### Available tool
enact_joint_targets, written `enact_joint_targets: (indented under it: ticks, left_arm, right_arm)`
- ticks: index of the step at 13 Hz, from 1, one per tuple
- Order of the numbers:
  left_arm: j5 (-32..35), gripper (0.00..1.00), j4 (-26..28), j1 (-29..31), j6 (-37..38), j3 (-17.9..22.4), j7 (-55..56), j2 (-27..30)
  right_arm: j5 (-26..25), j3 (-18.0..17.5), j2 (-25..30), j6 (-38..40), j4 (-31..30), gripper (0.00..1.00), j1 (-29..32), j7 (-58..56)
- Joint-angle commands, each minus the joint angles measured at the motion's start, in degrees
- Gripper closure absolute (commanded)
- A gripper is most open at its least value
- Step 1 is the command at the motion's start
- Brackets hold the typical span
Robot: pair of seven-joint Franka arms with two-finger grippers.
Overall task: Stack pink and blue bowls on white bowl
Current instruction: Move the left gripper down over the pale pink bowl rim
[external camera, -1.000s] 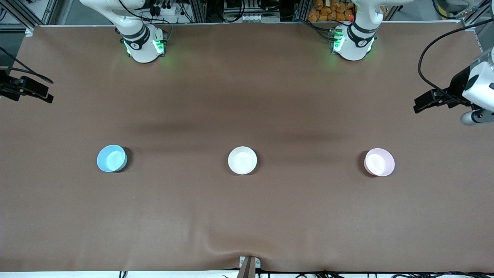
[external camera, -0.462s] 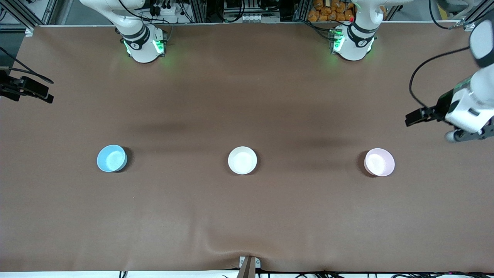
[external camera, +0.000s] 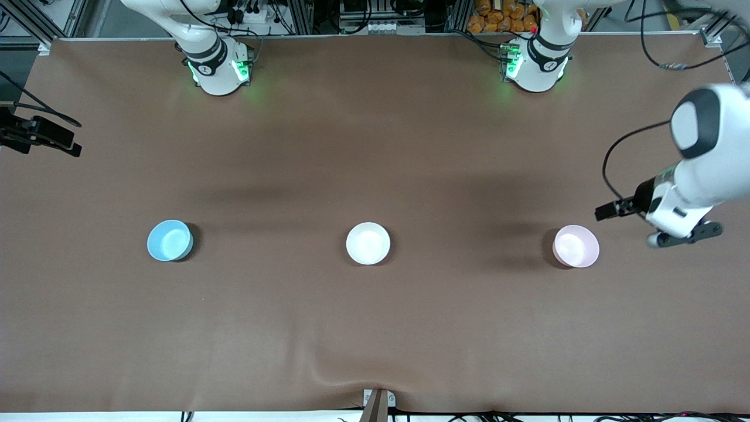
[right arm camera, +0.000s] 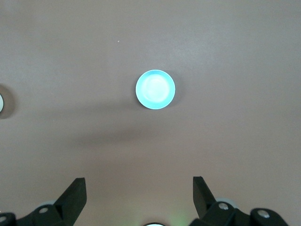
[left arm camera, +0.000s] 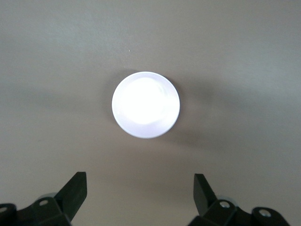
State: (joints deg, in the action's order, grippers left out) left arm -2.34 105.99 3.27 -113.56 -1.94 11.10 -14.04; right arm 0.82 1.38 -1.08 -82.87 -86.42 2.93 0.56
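Observation:
Three bowls stand in a row on the brown table: the light blue bowl [external camera: 170, 240] toward the right arm's end, the white bowl [external camera: 368, 243] in the middle, the pale pink bowl [external camera: 576, 246] toward the left arm's end. My left gripper [external camera: 682, 234] hangs in the air beside the pink bowl, open and empty. In the left wrist view the pink bowl [left arm camera: 146, 104] looks washed out, ahead of the open left gripper [left arm camera: 139, 183]. My right gripper [right arm camera: 138, 188] waits high up, open and empty. The blue bowl [right arm camera: 155, 89] lies far below it.
The brown cloth [external camera: 375, 328] covers the whole table and has a wrinkle at its near edge [external camera: 351, 375]. The arm bases [external camera: 217, 67] [external camera: 536, 64] stand along the farthest edge. The white bowl's rim [right arm camera: 1, 104] shows at the right wrist view's edge.
My left arm has swung in from the table's end and come down toward the pink bowl. The right arm and all three bowls have not moved.

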Motion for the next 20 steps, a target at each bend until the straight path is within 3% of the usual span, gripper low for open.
enact_joint_targets:
  ticks: [1,4,7,14,15,16,18,19,20]
  left_arm:
    - [-1.6,0.00,-0.8,1.4,-3.9,-0.2,-1.2,-5.4]
    - [-4.3,0.00,-1.5,3.4,-6.7,-0.2,-2.7,-10.5]
    - [-5.6,0.00,-3.1,6.6,-14.0,-0.4,-8.2,-17.1]
    - [-6.5,0.00,-4.1,7.2,-14.3,-0.3,-11.5,-20.5]
    - [-6.5,0.05,-4.1,7.2,-14.3,-0.4,-13.1,-20.8]
    - [-6.5,0.26,-4.1,7.3,-14.3,-0.4,-14.4,-21.0]
    - [-6.5,0.82,-4.1,7.2,-14.3,-0.4,-16.6,-21.2]
    - [-6.5,1.00,-4.1,7.2,-14.3,-0.4,-17.2,-21.2]
    - [-6.6,1.00,-4.1,7.1,-14.3,-0.4,-17.3,-21.2]
  right_arm:
    - [0.3,0.1,-0.4,0.3,0.9,0.00,-0.3,0.8]
    - [0.3,0.1,-0.6,0.3,0.9,0.00,-0.3,0.8]
    - [0.3,0.1,-0.6,0.3,0.9,0.00,-0.3,0.8]
    - [0.1,0.1,-0.6,0.3,1.0,0.00,-0.2,0.8]
    - [0.2,0.1,-0.6,0.3,0.9,0.00,-0.3,0.8]
    - [0.2,0.1,-0.6,0.3,1.0,0.00,-0.3,0.8]
    - [0.2,0.1,-0.6,0.3,1.0,0.00,-0.2,0.8]
    - [0.2,0.1,-0.7,0.3,1.0,0.00,-0.2,0.8]
    - [0.2,0.1,-0.6,0.3,1.0,0.00,-0.3,0.8]
